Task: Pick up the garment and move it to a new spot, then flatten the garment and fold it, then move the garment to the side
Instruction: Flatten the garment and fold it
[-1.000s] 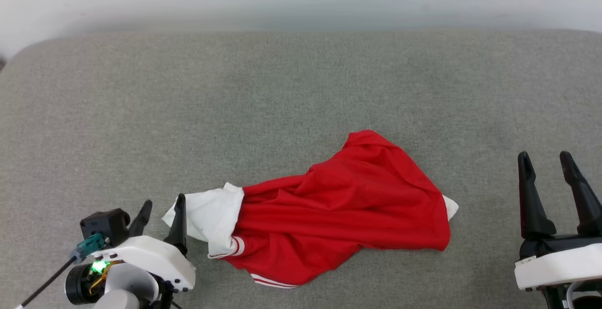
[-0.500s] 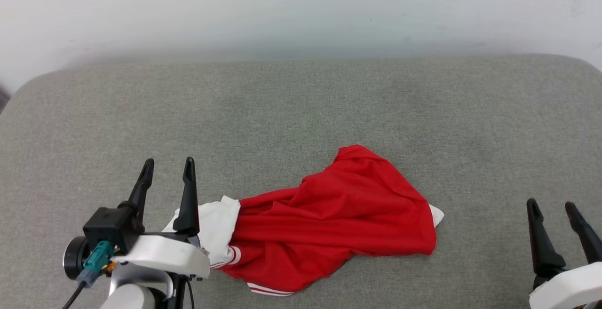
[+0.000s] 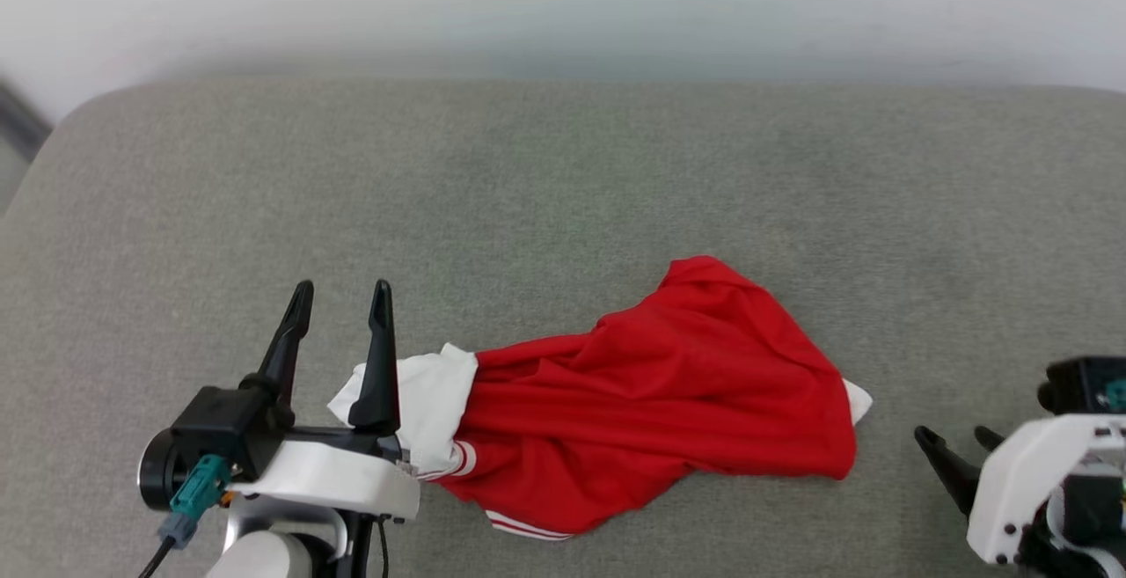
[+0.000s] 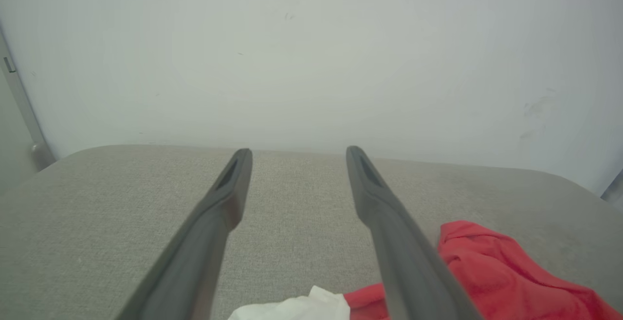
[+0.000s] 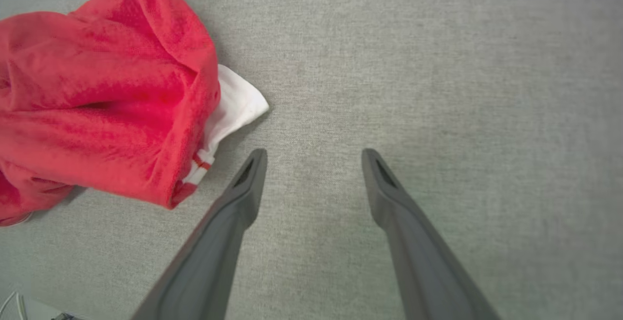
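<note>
The garment (image 3: 651,402) lies crumpled on the grey cushioned surface, red body in the middle, one white sleeve (image 3: 431,402) at its left end and a white sleeve tip (image 3: 858,402) at its right. My left gripper (image 3: 342,289) hovers open over the left sleeve, fingers pointing away from me, nothing between them. In the left wrist view the left gripper (image 4: 298,152) aims at the wall, with the garment (image 4: 491,266) at the lower right. My right gripper (image 3: 953,435) is open, tilted down just right of the garment. The right wrist view has the right gripper (image 5: 314,154) over bare fabric beside the garment (image 5: 97,96).
The grey padded surface (image 3: 563,191) stretches wide around the garment, with a rounded far-left corner (image 3: 79,112). A white wall (image 3: 563,6) runs along its far edge. A dark strip (image 3: 22,120) shows at the far left.
The head camera shifted. My left gripper lifted from beside the white sleeve and now points forward over it. My right gripper tipped downward and came nearer the garment's right end. Both stayed open.
</note>
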`<state>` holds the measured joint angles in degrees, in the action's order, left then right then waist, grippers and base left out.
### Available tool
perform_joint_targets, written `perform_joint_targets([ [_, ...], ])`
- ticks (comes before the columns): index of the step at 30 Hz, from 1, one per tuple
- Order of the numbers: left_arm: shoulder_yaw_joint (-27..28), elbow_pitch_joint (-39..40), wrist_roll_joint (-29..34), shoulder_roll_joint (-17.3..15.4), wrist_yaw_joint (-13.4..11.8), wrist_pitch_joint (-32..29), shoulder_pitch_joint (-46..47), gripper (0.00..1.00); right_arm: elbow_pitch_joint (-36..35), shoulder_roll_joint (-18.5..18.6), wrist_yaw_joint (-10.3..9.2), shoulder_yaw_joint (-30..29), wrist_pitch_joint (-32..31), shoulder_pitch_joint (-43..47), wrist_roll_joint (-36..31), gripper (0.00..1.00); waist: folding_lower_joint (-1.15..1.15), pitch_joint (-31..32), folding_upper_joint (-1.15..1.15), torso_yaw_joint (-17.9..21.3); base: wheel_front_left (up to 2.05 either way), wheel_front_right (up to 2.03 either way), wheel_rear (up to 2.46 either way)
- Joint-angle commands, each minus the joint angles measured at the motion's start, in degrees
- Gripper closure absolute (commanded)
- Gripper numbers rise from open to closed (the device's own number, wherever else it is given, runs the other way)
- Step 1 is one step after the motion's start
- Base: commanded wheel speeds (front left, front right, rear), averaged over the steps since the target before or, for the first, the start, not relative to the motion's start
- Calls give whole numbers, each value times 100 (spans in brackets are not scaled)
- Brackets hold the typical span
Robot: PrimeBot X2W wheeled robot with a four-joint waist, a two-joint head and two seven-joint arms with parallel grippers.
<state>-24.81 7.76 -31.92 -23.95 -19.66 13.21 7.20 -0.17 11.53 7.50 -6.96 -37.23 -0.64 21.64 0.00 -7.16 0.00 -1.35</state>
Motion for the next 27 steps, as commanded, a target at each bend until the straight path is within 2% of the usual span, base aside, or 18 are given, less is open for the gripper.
perform_joint_targets([
  [1,-3,16,33,36,36,18,111,0,132,91,-2,101,-117,-213,66,0,0,-179,0,-168,0,0,0],
  [9,18,-144,20,193,187,109,362,0,1011,468,-3,894,-419,-1154,339,0,0,-587,0,-464,0,0,0],
  [10,27,-222,25,232,238,135,403,0,1417,542,-3,1162,-654,-1292,418,0,0,-655,0,-499,0,0,0],
  [12,34,-269,39,253,259,152,416,0,1625,544,-2,1352,-788,-1295,501,0,0,-676,0,-510,0,0,0],
  [13,40,-290,44,264,278,160,426,0,1700,538,-2,1433,-844,-1285,560,18,0,-679,0,-513,0,0,0],
  [14,44,-306,49,275,287,162,430,0,1759,533,-2,1500,-893,-1289,612,66,0,-677,0,-511,0,0,0],
  [15,48,-320,47,287,293,161,424,0,1772,551,-1,1569,-905,-1301,631,100,0,-667,0,-504,0,0,0],
  [22,109,-371,48,325,278,177,287,0,1079,905,-3,1453,-506,-1849,517,100,0,-520,0,-301,0,0,0],
  [27,124,-351,43,302,275,183,265,0,450,969,-4,879,-503,-1860,263,100,0,-454,0,-106,0,0,0],
])
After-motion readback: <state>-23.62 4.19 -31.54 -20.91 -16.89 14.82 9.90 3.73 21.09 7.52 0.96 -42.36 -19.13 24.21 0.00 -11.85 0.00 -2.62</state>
